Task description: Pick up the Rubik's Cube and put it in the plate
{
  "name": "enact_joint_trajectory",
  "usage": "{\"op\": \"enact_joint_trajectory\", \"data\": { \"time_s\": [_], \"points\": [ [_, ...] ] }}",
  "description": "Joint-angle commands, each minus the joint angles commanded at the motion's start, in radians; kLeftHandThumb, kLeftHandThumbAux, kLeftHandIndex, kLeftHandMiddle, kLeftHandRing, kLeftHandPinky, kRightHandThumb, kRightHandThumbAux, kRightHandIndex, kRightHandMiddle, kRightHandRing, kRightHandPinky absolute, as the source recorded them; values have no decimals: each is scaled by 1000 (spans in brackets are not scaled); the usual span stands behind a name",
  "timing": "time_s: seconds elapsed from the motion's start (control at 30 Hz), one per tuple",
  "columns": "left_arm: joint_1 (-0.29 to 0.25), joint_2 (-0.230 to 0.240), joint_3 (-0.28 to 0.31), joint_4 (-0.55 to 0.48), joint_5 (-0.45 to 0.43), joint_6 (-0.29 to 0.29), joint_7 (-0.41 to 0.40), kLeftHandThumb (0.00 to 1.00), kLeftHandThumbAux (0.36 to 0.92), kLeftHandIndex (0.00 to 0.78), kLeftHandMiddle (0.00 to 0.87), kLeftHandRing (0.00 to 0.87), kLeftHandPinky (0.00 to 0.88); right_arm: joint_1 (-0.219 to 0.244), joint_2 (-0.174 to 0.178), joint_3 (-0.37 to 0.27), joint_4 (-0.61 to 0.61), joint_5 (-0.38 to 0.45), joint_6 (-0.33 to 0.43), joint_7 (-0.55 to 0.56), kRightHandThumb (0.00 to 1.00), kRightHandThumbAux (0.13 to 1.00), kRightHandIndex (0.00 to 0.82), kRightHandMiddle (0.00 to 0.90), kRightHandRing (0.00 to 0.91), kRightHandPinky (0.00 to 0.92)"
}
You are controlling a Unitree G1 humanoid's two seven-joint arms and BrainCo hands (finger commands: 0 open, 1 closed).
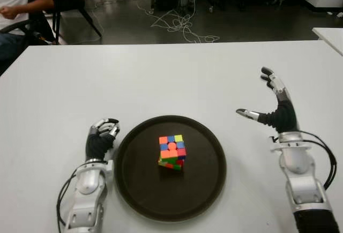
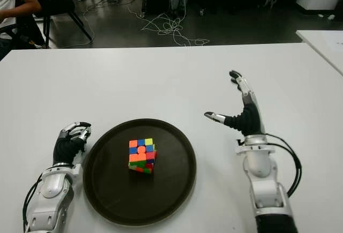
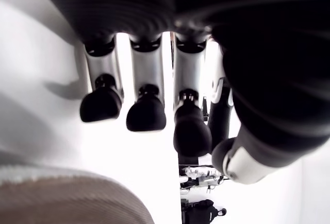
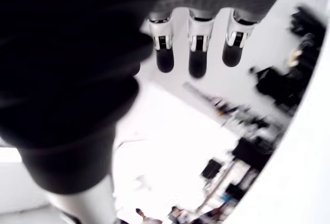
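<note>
Left eye view: the cube (image 1: 172, 151) is sitting inside the plate (image 1: 134, 190), close to the plate's centre, with no hand touching it. Judged from this, the placing step is complete and nothing appears to be left except keeping the hands clear. The left hand (image 1: 102, 136) is showing just beside the plate's left rim, fingers curled and holding nothing. The right hand (image 1: 272, 107) is showing well apart from the plate on its right side, fingers spread and thumb extended toward the plate, holding nothing.

Right eye view: the plate is lying on a white table (image 2: 161, 77). Beyond the table's far edge, a dark floor is carrying loose cables (image 2: 171, 28). A seated person (image 2: 13, 0) is occupying the far left corner beside a chair (image 2: 56, 8).

Left wrist view: the fingertips (image 3: 146, 113) are bending inward over the bright table surface, enclosing nothing.

Right wrist view: three fingertips (image 4: 197, 64) are extending straight, with nothing between them and the palm.
</note>
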Motion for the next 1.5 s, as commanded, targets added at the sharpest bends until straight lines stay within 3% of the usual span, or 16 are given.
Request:
{"op": "enact_joint_trajectory", "data": {
  "time_s": [0.3,0.37,0.47,0.5,0.53,0.6,0.7,1.03,1.5],
  "points": [
    [-7,0,4,9,3,1,6,708,705,443,804,814,805,4,37,-2,72,15,-55,-54,21,857,291,318,311,311],
    [-6,0,3,8,3,0,6,708,705,443,806,815,806,10,53,-4,76,15,-49,-71,24,844,309,336,331,325],
    [-4,0,4,3,1,2,4,708,705,444,809,818,809,24,86,-7,69,22,-15,-97,99,834,409,425,426,410],
    [-4,0,5,3,0,2,4,709,705,444,809,818,810,26,90,-7,67,24,-8,-99,307,798,415,457,460,447],
    [-4,0,5,4,-1,2,4,709,705,444,809,818,810,29,97,-8,62,28,6,-101,441,774,418,477,482,470],
    [-5,0,6,5,-2,2,3,709,704,444,809,819,811,34,105,-7,54,32,22,-104,559,753,423,515,521,515],
    [-6,0,9,9,-6,-1,2,710,704,444,809,819,811,52,124,-2,29,32,75,-105,642,737,428,593,598,591],
    [3,-4,3,-13,7,16,13,709,705,444,810,816,805,118,165,41,17,20,153,-107,680,729,434,751,760,758],
    [3,-2,1,-9,12,13,10,710,705,444,806,813,803,121,186,47,-4,38,279,-118,682,730,437,800,814,807]
  ]
}}
